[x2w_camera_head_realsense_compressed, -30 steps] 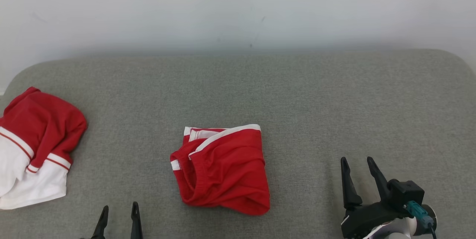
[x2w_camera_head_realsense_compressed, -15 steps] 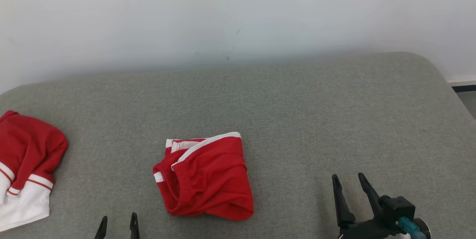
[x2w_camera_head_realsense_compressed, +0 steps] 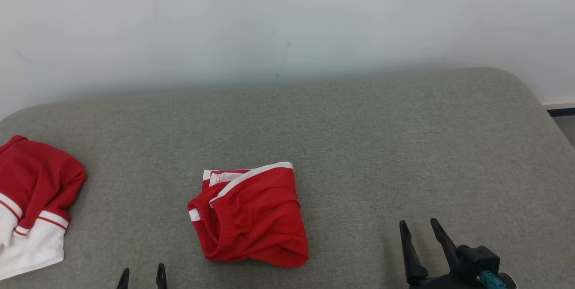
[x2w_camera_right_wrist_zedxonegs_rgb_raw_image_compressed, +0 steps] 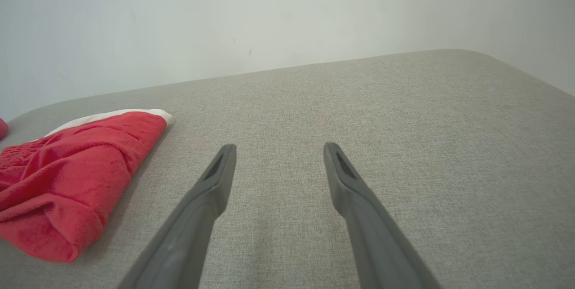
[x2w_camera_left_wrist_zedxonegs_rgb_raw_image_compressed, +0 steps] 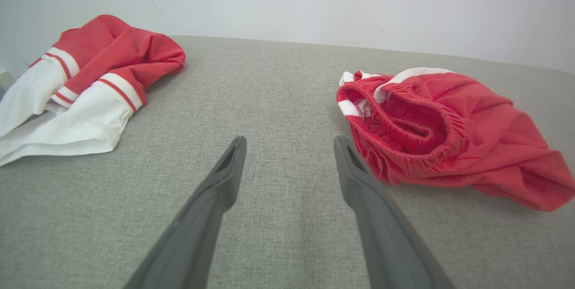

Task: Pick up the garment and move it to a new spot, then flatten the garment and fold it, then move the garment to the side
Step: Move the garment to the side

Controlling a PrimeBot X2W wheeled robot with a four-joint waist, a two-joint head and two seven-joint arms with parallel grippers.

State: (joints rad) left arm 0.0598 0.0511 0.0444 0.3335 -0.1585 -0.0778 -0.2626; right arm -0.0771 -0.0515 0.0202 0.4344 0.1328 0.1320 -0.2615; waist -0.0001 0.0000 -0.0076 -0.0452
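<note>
1. The white wall stands behind the grey padded surface, which carries both garments (its far corners are rounded).

2. The red-and-white garment lies bunched at the left edge of the surface. Its red part is toward the wall and its white part toward the robot. The head view's left border cuts it off.

3. The red garment lies near the middle of the surface, on the robot's side. It is folded into a compact, roughly square bundle. A white trim runs along its far edge, and the left wrist view shows an elastic waistband opening on its left side. It lies well apart from the red-and-white garment.

4. The right claw is at the lower right, over bare surface and apart from the red garment. Its fingers are spread wide and hold nothing.

5. The left claw shows its fingertips at the bottom edge, left of the red garment. Its fingers are spread wide and hold nothing.
</note>
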